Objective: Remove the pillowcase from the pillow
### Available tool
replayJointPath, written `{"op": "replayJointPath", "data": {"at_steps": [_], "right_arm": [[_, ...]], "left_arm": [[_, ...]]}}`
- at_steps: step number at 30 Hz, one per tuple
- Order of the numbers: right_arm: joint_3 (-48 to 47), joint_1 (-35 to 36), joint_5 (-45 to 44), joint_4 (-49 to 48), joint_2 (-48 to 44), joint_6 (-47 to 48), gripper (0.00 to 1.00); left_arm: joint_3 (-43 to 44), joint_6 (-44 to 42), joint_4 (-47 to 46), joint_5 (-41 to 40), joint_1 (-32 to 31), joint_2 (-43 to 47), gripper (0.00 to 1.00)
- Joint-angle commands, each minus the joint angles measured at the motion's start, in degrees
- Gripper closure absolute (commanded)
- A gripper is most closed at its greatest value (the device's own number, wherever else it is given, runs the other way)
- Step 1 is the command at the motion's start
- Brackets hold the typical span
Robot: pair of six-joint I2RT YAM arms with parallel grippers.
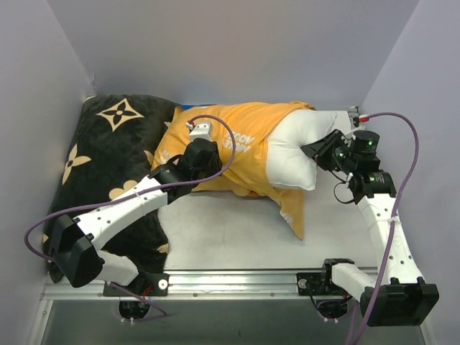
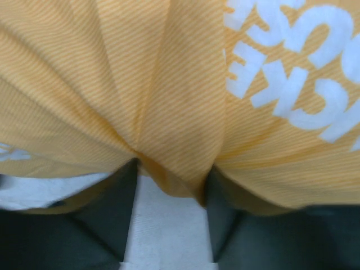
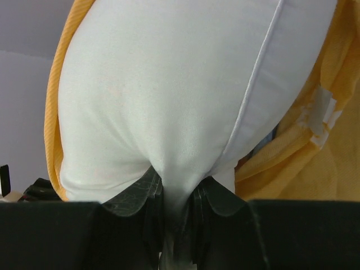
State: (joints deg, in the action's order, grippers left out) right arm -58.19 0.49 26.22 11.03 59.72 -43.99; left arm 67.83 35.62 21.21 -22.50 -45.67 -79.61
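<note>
The pillowcase (image 1: 237,136) lies at the back of the table, orange-yellow with white letters. The white pillow (image 1: 295,151) sticks out of its right end. My left gripper (image 1: 208,152) sits on the pillowcase's left part. In the left wrist view a taut fold of the pillowcase (image 2: 169,101) is bunched between its fingertips, and the gripper (image 2: 171,174) is closing on it. My right gripper (image 1: 320,151) is shut on the pillow's right end. In the right wrist view the gripper (image 3: 177,197) pinches a tuck of white pillow (image 3: 169,95).
A black cushion with tan flower motifs (image 1: 108,158) fills the left side, under the left arm. Grey walls close in the back and both sides. A flap of the pillowcase (image 1: 293,212) hangs toward the table's middle. A metal rail (image 1: 237,280) runs along the near edge.
</note>
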Motion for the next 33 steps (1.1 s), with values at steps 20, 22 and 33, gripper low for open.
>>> {"op": "replayJointPath", "data": {"at_steps": [20, 22, 33], "right_arm": [[-27.2, -13.9, 8.0, 2.2, 2.1, -9.4, 1.0], [-29.9, -13.9, 8.8, 2.2, 2.6, -10.3, 1.0], [-44.1, -4.1, 7.2, -0.5, 8.0, -9.5, 1.0]], "left_arm": [[4.1, 5.0, 4.5, -11.3, 29.6, -10.1, 1.0], [5.0, 4.3, 3.5, -4.9, 29.6, -12.0, 1.0], [7.4, -0.5, -13.0, 15.4, 3.8, -21.6, 0.82]]}}
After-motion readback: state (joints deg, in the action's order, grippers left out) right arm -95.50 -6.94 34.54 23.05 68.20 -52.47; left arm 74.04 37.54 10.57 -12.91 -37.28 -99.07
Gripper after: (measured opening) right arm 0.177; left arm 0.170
